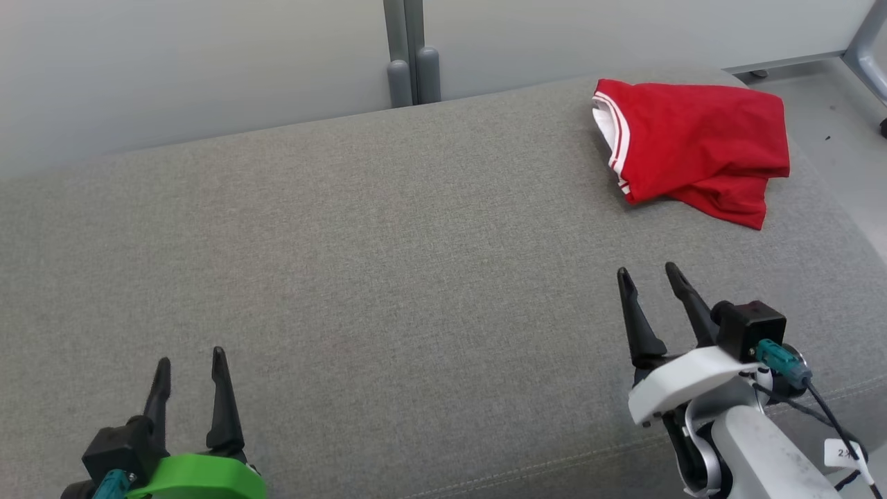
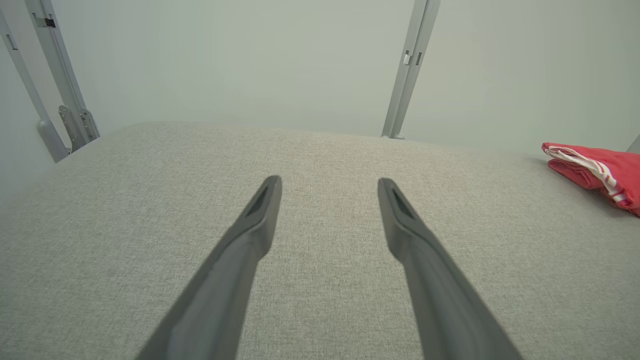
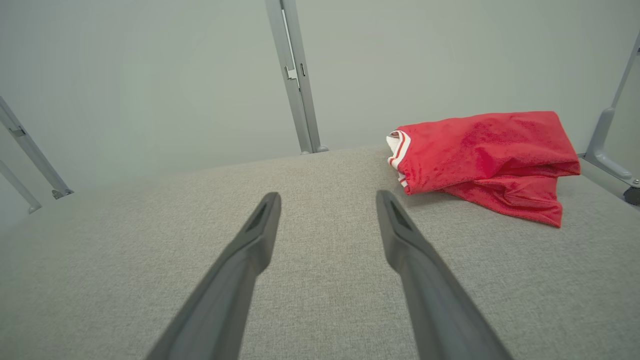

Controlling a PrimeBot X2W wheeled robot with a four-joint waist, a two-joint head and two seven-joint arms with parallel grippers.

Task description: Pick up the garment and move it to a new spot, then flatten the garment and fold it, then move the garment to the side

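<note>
Nearest to the head camera, the left gripper [image 1: 191,355] is seen at the lower left over the grey cushion [image 1: 388,242], its two dark fingers spread apart with nothing between them. At the lower right, the right gripper [image 1: 647,269] is likewise held with its fingers apart and empty. The red garment [image 1: 693,145] is laid in a loosely folded bundle at the cushion's far right corner, well apart from both grippers, with its white-striped trim [image 1: 613,132] turned to the left. In the left wrist view, the left gripper [image 2: 329,180] is shown spread above bare fabric, and the garment [image 2: 600,172] is caught at the right edge. In the right wrist view, the right gripper [image 3: 327,195] is shown spread, with the garment [image 3: 480,150] ahead and to the right of the fingertips, untouched. A grey post [image 1: 412,55] is set against the pale wall [image 1: 173,62] behind the cushion.
</note>
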